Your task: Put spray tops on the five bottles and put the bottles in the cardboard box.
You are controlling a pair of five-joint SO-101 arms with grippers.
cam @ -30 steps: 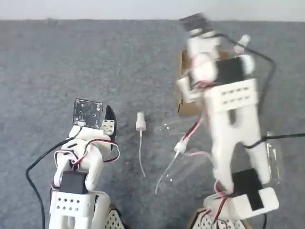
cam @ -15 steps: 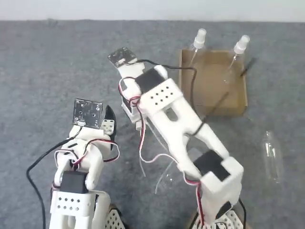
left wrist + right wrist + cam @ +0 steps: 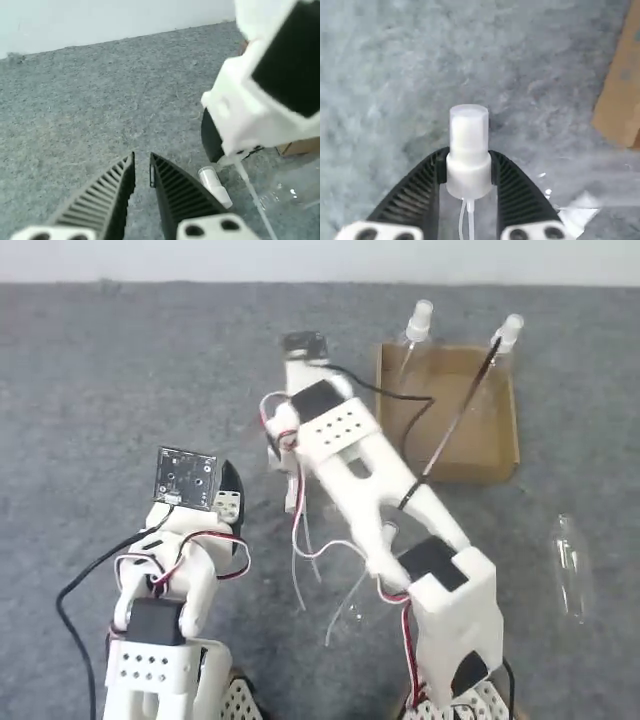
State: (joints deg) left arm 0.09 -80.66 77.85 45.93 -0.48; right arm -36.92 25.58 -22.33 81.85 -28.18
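Spray top (image 3: 468,150) squarely between right jaws (at its collar)

Looking down from overhead, the right arm (image 3: 380,490) lies across its own right gripper (image 3: 468,156) and the spray top (image 3: 468,130) pinched in it (just the thin tube (image 3: 298,585) trails out behind). Up close, that tube runs off the picture's edge between the fingers (image 3: 420,195). Beside the gripper a clear bottle (image 3: 580,202) is a blurred smear, its outline impossible to trace, and from above the arm covers part of it. Beyond the gripper, the cardboard box (image 3: 620,85) is cut down to one corner. Past the left gripper (image 3: 142,160), the right arm is cropped at the edge.
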